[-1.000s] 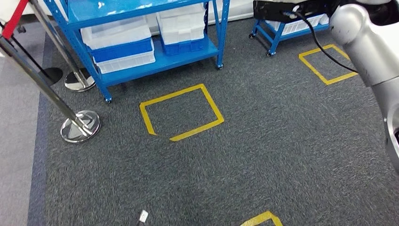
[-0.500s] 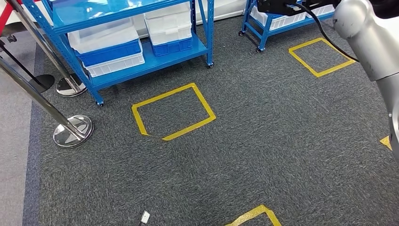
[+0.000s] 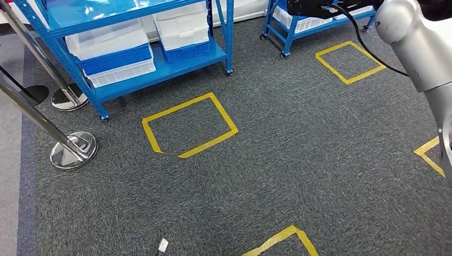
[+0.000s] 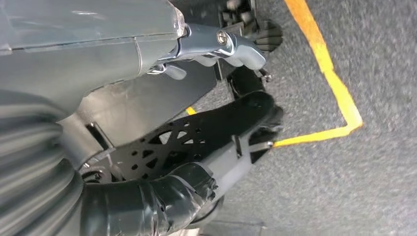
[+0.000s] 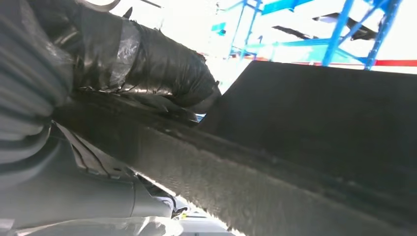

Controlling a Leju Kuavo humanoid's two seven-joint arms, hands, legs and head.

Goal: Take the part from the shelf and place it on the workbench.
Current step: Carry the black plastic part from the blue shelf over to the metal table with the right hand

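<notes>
step: carry leg, workbench not in sight
right hand [image 5: 147, 69]: grips black part [image 5: 314, 147]
left hand [image 4: 221, 44]: hangs, grip unclear
next: locate workbench, keep part level

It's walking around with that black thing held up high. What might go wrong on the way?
The black part is held out in front by the right hand, so it might knock against something. The chrome stanchion and the blue shelf stand near the walking path, so a wide turn may clip them. A slipping grip would drop the part.
</notes>
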